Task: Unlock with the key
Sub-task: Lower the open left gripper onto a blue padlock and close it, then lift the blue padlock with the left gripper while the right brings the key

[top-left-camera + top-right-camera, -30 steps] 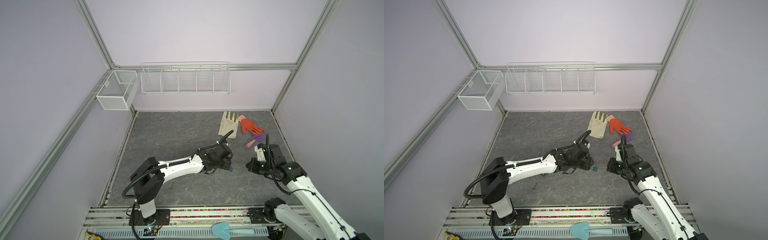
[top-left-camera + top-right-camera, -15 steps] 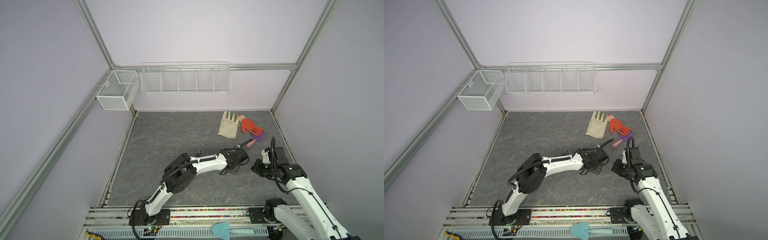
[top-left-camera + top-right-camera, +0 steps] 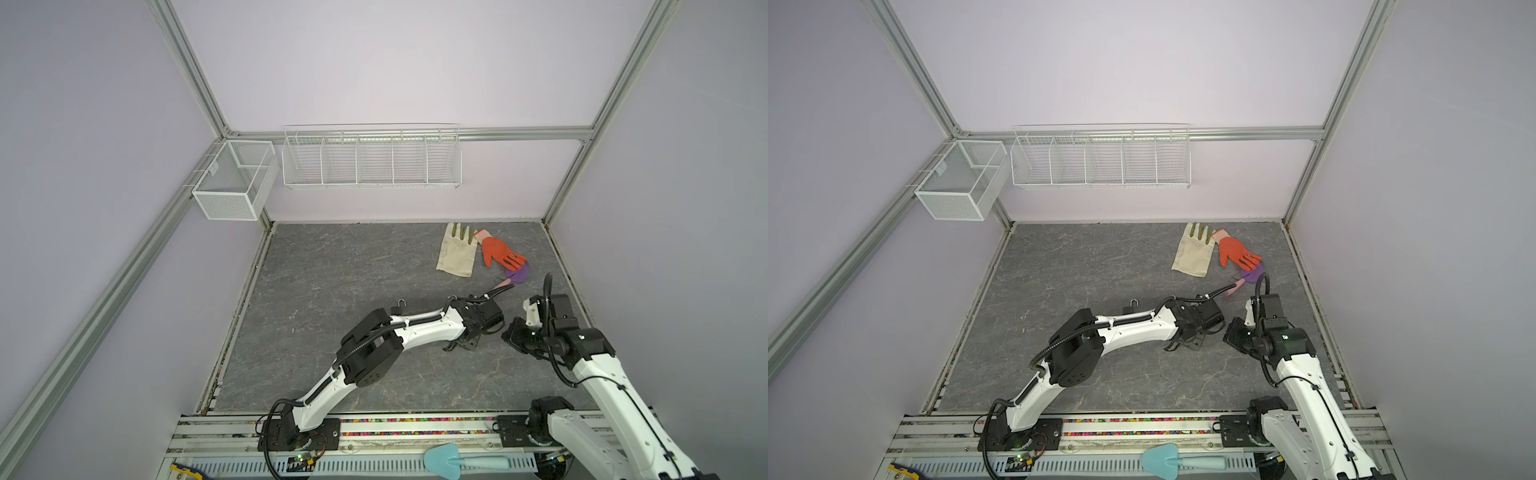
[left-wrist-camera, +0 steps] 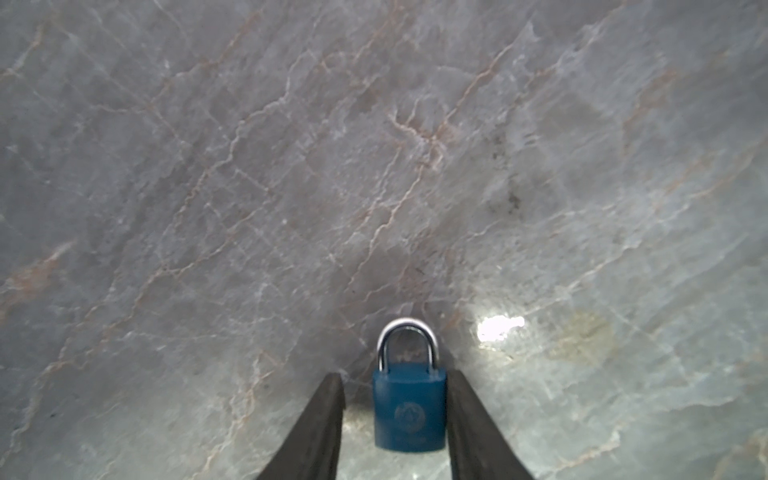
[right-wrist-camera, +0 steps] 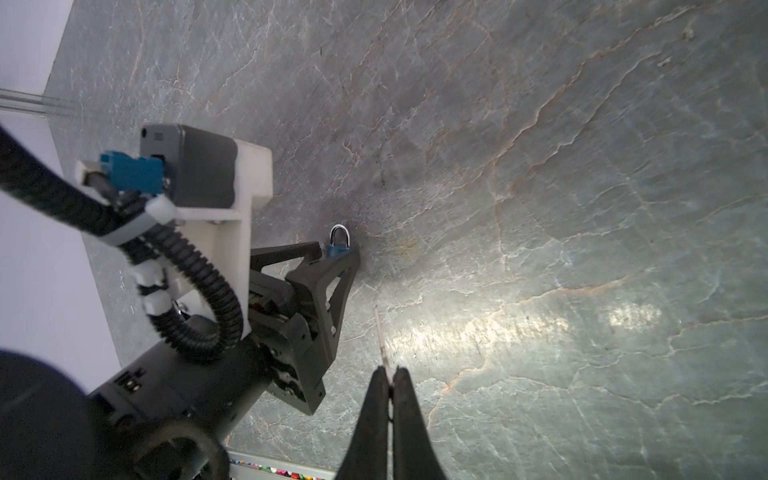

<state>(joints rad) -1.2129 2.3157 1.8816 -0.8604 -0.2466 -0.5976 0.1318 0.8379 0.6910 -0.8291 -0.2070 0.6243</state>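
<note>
A blue padlock [image 4: 409, 409] with a silver shackle lies flat on the grey stone table [image 4: 291, 166]. My left gripper [image 4: 395, 376] is open around it. One finger [image 4: 465, 411] touches the lock's side, and a small gap separates the other finger [image 4: 324, 415] from the body. The right wrist view shows the padlock [image 5: 338, 233] between those fingers. In both top views the left gripper [image 3: 461, 345] [image 3: 1183, 344] covers the lock. My right gripper [image 5: 390, 370] [image 3: 510, 333] is shut on the key [image 5: 380, 332], whose thin silver blade sticks out past the tips toward the lock, a short way from it.
A cream glove [image 3: 456, 249], an orange glove [image 3: 498, 251] and a purple piece [image 3: 517, 272] lie at the back right. A small dark thing with a metal loop [image 3: 401, 303] lies behind my left forearm. Wire baskets [image 3: 370, 158] hang on the back wall. A teal trowel [image 3: 449, 459] rests on the front rail.
My left arm has swung right and its gripper has come down around the padlock, jaws narrowing. The right gripper, still holding the key, has shifted slightly right.
</note>
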